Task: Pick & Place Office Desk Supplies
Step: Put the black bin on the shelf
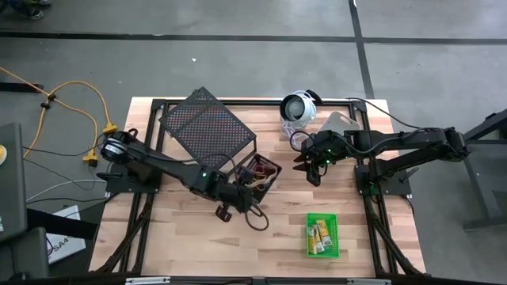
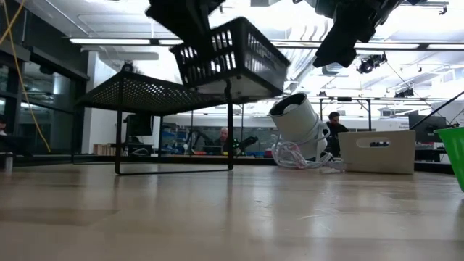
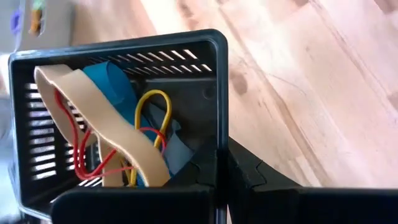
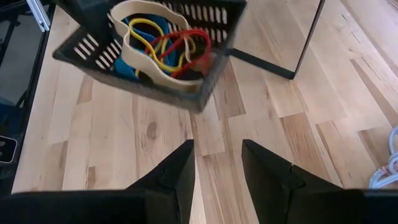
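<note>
Left end effector clamps the light, rigid black slotted plastic bin by its corner wall; the loose elastic bands inside could spill. Right end effector hovers with fingers apart.

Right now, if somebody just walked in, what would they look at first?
Probably the black bin hanging in the air, full of tangled bands in red, yellow, blue and tan; the left tool is shut on its wall, above the middle of the table. Next, the big mesh rack at the table's back, and the green bin near the front right. The right tool hangs open nearby, holding nothing.
</note>
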Robot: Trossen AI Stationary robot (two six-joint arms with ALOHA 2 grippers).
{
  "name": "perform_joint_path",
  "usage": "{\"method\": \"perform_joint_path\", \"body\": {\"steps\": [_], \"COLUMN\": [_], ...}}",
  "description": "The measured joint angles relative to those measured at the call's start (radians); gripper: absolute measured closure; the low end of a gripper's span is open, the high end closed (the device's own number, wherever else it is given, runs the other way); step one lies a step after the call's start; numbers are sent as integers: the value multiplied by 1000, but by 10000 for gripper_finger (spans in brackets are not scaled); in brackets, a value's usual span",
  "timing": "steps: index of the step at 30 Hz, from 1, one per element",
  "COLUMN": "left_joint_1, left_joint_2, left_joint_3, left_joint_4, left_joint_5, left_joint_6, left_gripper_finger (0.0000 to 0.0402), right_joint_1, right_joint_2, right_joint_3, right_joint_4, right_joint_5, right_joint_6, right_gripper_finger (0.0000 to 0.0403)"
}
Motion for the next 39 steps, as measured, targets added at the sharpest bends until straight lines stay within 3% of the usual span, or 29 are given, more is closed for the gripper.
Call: {"method": "perform_joint_path", "body": {"steps": [11,16,21,27,34,39], "left_joint_1": [-87,-45,59,237,489,644], "left_joint_2": [0,0,0,0,-12,-17], "left_joint_3": [215,295,341,351,352,352], "left_joint_4": [-284,-427,-552,-620,-652,-633], "left_joint_5": [-231,-306,-307,-287,-248,-121], "left_joint_6": [-392,-565,-714,-735,-658,-570], "left_gripper_finger": [400,400,400,400,400,400], "right_joint_1": [0,0,0,0,0,0], "right_joint_2": [0,0,0,0,0,0], "right_joint_3": [0,0,0,0,0,0], "right_joint_4": [0,0,0,0,0,0], "right_joint_5": [0,0,0,0,0,0], "right_joint_6": [0,0,0,0,0,0], "right_gripper_finger": [282,282,282,282,282,282]}}
